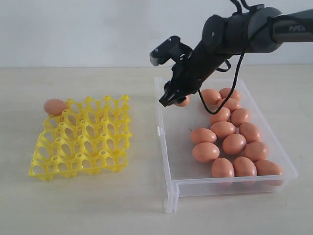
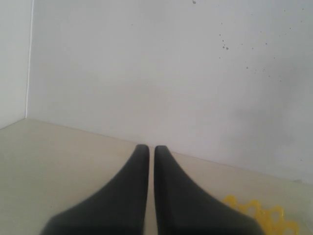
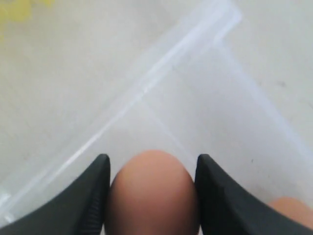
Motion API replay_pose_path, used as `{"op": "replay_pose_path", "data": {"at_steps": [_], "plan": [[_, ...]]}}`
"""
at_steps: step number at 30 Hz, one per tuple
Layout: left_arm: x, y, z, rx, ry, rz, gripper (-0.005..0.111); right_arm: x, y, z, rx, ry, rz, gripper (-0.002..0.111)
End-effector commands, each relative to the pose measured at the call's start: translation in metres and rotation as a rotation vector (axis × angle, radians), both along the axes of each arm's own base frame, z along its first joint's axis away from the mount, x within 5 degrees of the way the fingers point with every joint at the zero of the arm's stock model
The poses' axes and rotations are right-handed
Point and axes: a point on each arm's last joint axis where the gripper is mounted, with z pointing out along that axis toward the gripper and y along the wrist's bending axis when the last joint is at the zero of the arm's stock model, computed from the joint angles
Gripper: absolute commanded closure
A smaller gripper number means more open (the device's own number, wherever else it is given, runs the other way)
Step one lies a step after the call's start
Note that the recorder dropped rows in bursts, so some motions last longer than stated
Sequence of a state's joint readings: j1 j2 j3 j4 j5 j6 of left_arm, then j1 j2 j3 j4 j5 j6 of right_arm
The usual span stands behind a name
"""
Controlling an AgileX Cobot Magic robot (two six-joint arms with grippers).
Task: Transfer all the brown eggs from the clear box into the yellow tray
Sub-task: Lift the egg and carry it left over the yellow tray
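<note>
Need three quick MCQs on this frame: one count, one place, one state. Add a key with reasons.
1. Eggs on the tray? A none; B one; C four
2. Right gripper is over: A the tray; B the box; C neither
3. Left gripper is: A open; B shut on an egg; C shut, empty

Key:
1 B: a single egg sits at the tray's far left corner.
2 B: the box's clear wall and floor show beneath the held egg.
3 C: the jaws are closed together with nothing between.
</note>
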State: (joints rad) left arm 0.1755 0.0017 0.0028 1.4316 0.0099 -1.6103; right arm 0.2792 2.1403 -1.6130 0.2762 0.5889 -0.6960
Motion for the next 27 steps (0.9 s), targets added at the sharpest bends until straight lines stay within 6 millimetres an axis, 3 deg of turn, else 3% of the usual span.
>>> {"op": "replay_pose_path", "data": {"at_steps": [1, 5, 10, 13, 19, 21, 22, 24, 27], "plan": [[0.000, -0.001, 0.001, 0.010, -0.004, -0.008, 0.103, -0.004, 0.011, 0.034, 0.158, -0.090, 0.042, 0.109], [0.000, -0.001, 0.001, 0.010, -0.004, -0.008, 0.103, -0.017, 0.018, 0.046, 0.337, -0.167, 0.060, 0.109], [0.000, -0.001, 0.001, 0.010, -0.004, -0.008, 0.103, -0.040, 0.025, 0.044, 0.583, -0.245, 0.097, 0.109], [0.000, -0.001, 0.001, 0.010, -0.004, -0.008, 0.103, -0.052, 0.035, 0.042, 0.641, -0.290, 0.275, 0.109], [0.000, -0.001, 0.001, 0.010, -0.004, -0.008, 0.103, -0.064, 0.066, 0.044, 0.589, -0.343, 0.406, 0.109], [0.000, -0.001, 0.001, 0.010, -0.004, -0.008, 0.103, -0.058, 0.078, 0.048, 0.544, -0.318, 0.238, 0.109], [0.000, -0.001, 0.001, 0.010, -0.004, -0.008, 0.103, -0.052, 0.080, 0.049, 0.483, -0.318, 0.044, 0.109], [0.000, -0.001, 0.001, 0.010, -0.004, -0.008, 0.103, -0.052, 0.082, 0.051, 0.370, -0.369, -0.070, 0.109], [0.000, -0.001, 0.001, 0.010, -0.004, -0.008, 0.103, -0.056, 0.085, 0.055, 0.366, -0.377, -0.099, 0.109]]}}
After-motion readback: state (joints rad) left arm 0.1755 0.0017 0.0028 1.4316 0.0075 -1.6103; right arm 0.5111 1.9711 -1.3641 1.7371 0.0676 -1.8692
